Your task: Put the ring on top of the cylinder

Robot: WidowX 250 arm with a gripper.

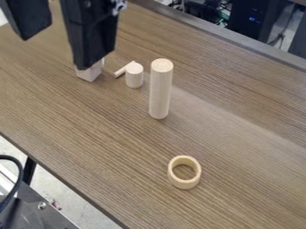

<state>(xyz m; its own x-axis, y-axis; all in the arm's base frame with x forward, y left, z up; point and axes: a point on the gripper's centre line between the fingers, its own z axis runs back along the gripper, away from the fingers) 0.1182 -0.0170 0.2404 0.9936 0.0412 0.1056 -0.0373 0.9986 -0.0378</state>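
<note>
My black gripper (55,53) hangs high at the upper left, open, its fingers wide apart and nothing between them. A tall light-wood cylinder (160,91) stands upright near the middle of the table, to the right of the gripper. Behind it and to its left stands a short wooden cylinder (134,77). The pale wooden ring (174,179) rests on the table toward the front, right of centre, apart from both cylinders.
A wooden block (90,74) sits partly behind one finger, with a thin wooden stick (121,70) beside the short cylinder. The brown table (239,134) has its front edge running diagonally at lower left. Dark equipment (242,18) stands beyond the far edge.
</note>
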